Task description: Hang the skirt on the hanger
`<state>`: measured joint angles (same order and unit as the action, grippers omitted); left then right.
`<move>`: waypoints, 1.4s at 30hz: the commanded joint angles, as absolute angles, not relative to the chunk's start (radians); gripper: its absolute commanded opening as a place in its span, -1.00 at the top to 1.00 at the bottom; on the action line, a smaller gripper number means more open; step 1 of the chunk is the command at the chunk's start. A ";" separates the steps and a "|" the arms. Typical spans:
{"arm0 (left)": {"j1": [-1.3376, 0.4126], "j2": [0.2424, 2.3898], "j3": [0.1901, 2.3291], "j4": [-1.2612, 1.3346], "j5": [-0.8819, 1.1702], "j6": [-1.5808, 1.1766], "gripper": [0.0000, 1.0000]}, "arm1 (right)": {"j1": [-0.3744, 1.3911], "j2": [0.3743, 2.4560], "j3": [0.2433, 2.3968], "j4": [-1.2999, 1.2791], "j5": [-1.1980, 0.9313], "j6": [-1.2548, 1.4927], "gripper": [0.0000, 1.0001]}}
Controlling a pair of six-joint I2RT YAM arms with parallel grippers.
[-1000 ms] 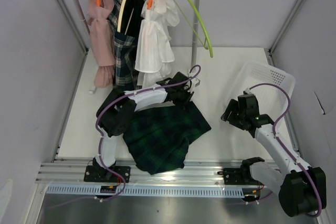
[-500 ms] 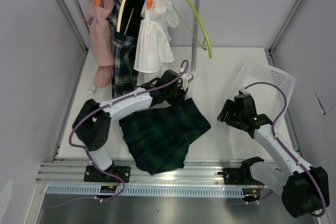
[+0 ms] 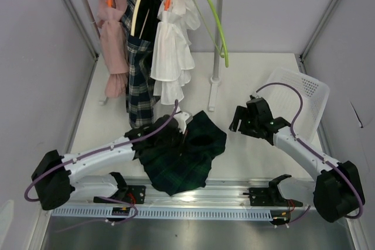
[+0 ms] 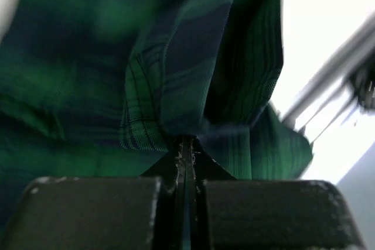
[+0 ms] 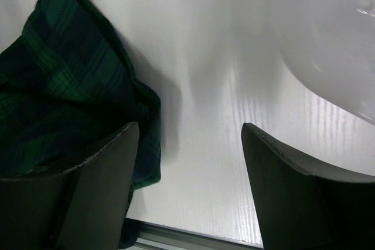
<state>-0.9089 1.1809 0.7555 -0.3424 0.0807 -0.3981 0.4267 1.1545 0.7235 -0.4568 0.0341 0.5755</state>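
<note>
The dark green tartan skirt point(image 3: 181, 159) lies bunched on the white table near the front edge. My left gripper point(image 3: 180, 137) is at its far edge, shut on a fold of the cloth. The left wrist view shows the skirt point(image 4: 176, 74) hanging in folds from the closed jaws point(image 4: 185, 150). My right gripper point(image 3: 237, 122) is open and empty just right of the skirt. In the right wrist view the skirt's edge point(image 5: 70, 92) lies by the left finger and bare table lies between the fingers point(image 5: 190, 168). The lime-green hanger point(image 3: 215, 21) hangs on the rack's right end.
The rack point(image 3: 218, 39) at the back holds a pink garment point(image 3: 114, 39), a navy-and-white checked garment point(image 3: 139, 57) and a white ruffled garment point(image 3: 173, 51). A white basket point(image 3: 302, 92) sits at the right, also seen in the right wrist view point(image 5: 340, 39). An aluminium rail point(image 3: 234, 190) runs along the front.
My left arm has stretched out low and pulled the skirt's far edge nearer and leftward, bunching the cloth. My right gripper has moved left toward the skirt. The hanger has swung slightly.
</note>
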 commanded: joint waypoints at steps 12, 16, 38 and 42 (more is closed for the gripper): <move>-1.115 1.035 0.476 -0.325 0.006 -0.727 1.00 | 0.622 1.428 0.948 -0.345 0.046 0.534 -0.57; -1.117 1.023 0.463 -0.330 0.005 -0.724 1.00 | 0.672 1.471 0.945 -0.327 0.040 0.523 -0.60; -1.019 0.845 0.805 -0.621 -0.123 -0.556 1.00 | 0.686 1.266 0.968 -0.437 0.297 0.652 1.00; -0.962 0.880 1.036 -0.686 -0.136 -0.477 1.00 | 0.673 1.094 1.046 -0.530 0.365 0.663 1.00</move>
<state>-0.9962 0.8749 0.8879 -0.6151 -0.1055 -0.5735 0.6838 1.1854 0.9661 -0.4480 0.2310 0.6296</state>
